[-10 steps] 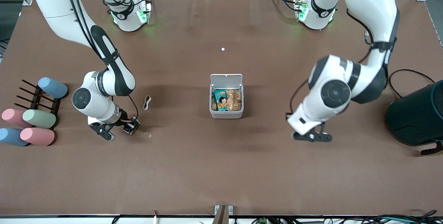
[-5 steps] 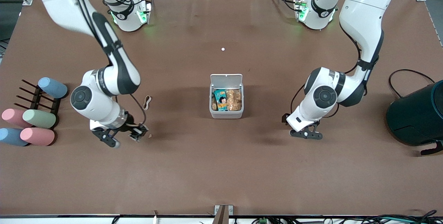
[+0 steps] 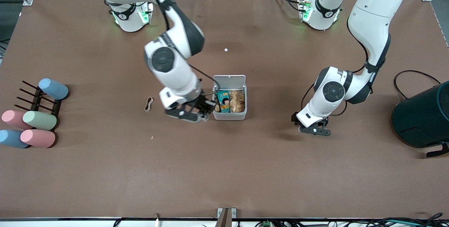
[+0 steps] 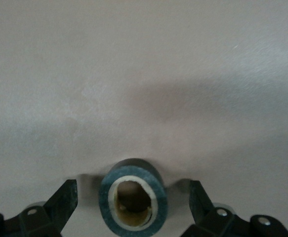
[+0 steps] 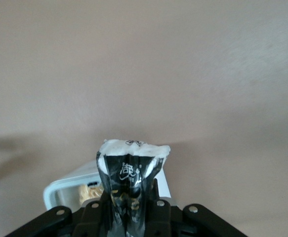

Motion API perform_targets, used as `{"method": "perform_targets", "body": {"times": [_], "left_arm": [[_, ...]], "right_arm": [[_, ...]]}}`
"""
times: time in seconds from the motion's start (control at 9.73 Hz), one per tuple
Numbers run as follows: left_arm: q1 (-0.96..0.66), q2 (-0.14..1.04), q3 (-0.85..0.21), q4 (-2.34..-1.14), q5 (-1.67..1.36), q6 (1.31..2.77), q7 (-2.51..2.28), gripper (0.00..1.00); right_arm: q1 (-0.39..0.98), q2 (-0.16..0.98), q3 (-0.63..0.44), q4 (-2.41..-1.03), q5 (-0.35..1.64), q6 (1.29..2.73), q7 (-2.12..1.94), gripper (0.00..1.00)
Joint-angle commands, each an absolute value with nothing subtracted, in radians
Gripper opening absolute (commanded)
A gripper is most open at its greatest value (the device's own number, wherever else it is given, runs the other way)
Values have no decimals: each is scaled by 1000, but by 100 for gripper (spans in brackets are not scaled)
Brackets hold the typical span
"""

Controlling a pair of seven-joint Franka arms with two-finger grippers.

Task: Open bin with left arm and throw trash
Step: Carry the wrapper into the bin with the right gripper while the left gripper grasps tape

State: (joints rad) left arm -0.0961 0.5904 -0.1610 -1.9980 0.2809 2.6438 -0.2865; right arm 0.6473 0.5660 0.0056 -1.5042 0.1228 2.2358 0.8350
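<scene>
The bin [image 3: 229, 115] stands mid-table with its white lid [image 3: 229, 80] raised; snack packets lie inside. My right gripper [image 3: 200, 113] is right beside the bin's wall toward the right arm's end, shut on the crumpled black-and-white wrapper [image 5: 132, 168]. The bin's rim shows in the right wrist view [image 5: 60, 190]. My left gripper [image 3: 314, 129] is low over the table toward the left arm's end, open, with its fingers [image 4: 64, 200] on either side of the dark tape roll [image 4: 133, 200], which lies flat. The tan rubber-band loop [image 3: 149, 103] lies on the table next to the right arm.
Pastel cups [image 3: 31, 121] lie by a dark rack [image 3: 35, 97] at the right arm's end. A big dark teal cylinder [image 3: 421, 114] with a cable stands at the left arm's end. A small crumb [image 3: 152, 137] and a white dot [image 3: 226, 49] lie on the brown mat.
My right arm has swung from near the cups across to the bin, carrying the wrapper. My left gripper has shifted a little toward the robots' side and lower.
</scene>
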Motion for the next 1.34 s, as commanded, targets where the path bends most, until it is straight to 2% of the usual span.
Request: {"method": "perform_targets", "body": {"times": [0.0, 0.1, 0.21, 0.31, 0.41, 0.62, 0.72, 0.82, 0.93, 1.23], "left_arm": [[-83, 581, -172, -2013, 304, 2661, -287, 83], [-84, 580, -175, -2013, 304, 2660, -290, 45], [-84, 578, -176, -2013, 304, 2658, -305, 17], [-84, 575, -178, -2011, 302, 2654, -307, 3], [-84, 574, -179, -2010, 301, 2654, -310, 0], [-94, 552, -190, -1999, 299, 2642, -336, 0], [-86, 531, -216, -1993, 295, 2608, -348, 0], [-86, 502, -228, -1982, 291, 2568, -353, 0], [-84, 471, -250, -1967, 288, 2530, -362, 0], [-89, 419, -395, -1809, 217, 2235, -512, 0]], "right_arm": [[702, 615, -5, -1468, 84, 2232, 822, 3], [719, 626, -5, -1471, 84, 2232, 790, 4], [739, 633, -5, -1471, 86, 2232, 772, 8], [745, 643, -3, -1471, 89, 2233, 767, 12], [759, 644, -3, -1471, 92, 2232, 765, 23], [762, 643, -2, -1471, 97, 2221, 765, 52], [775, 643, -3, -1473, 97, 2215, 767, 76], [779, 643, -3, -1473, 97, 2214, 772, 91], [779, 640, -3, -1473, 97, 2210, 776, 99], [733, 554, -8, -1470, 100, 2052, 778, 100]]}}
